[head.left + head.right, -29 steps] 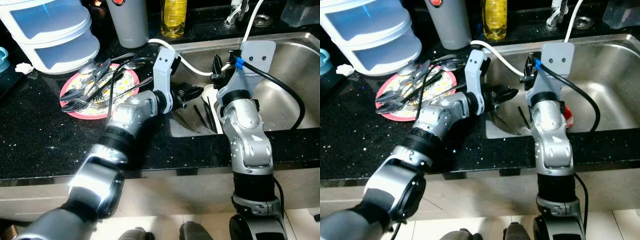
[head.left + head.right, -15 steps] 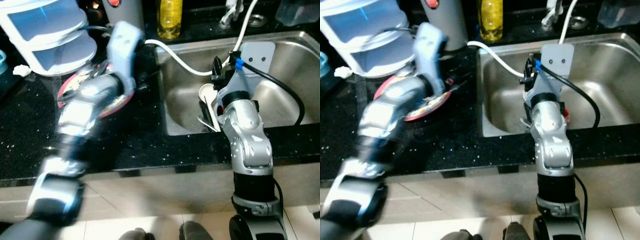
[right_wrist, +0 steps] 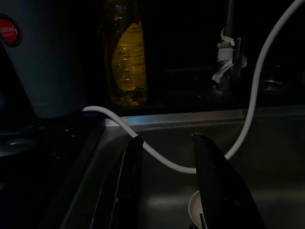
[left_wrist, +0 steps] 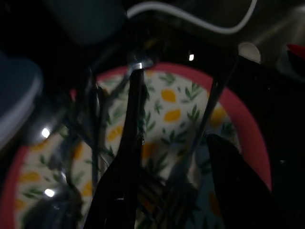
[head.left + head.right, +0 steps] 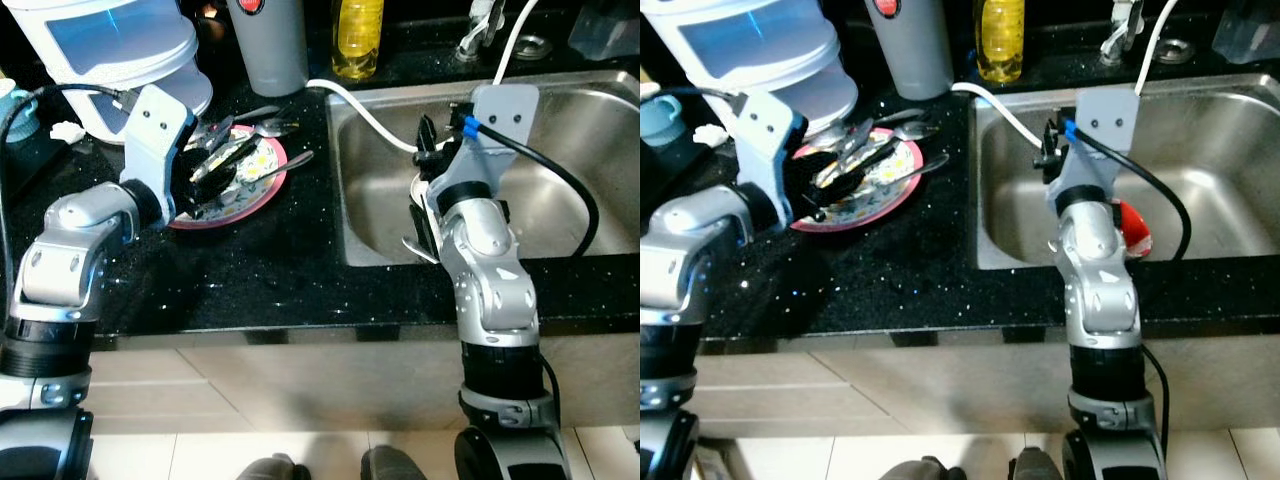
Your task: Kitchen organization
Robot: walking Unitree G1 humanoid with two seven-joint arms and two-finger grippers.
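On the black desk [image 5: 260, 280] left of the steel sink [image 5: 590, 150], the pink plate [image 5: 262, 190] already carries a heap of spoons and forks [image 5: 232, 160], so much of the gathering looks done. Over that plate hovers the left gripper [image 5: 205, 170], its fingers parted with cutlery [image 4: 136, 119] lying between them, though I cannot tell whether it grips any piece. Inside the sink, the right gripper [image 3: 164, 176] stands moderately open and empty above a white utensil [image 5: 418, 186], and a red item [image 5: 1132, 228] also waits there, so I judge some sink pieces remain.
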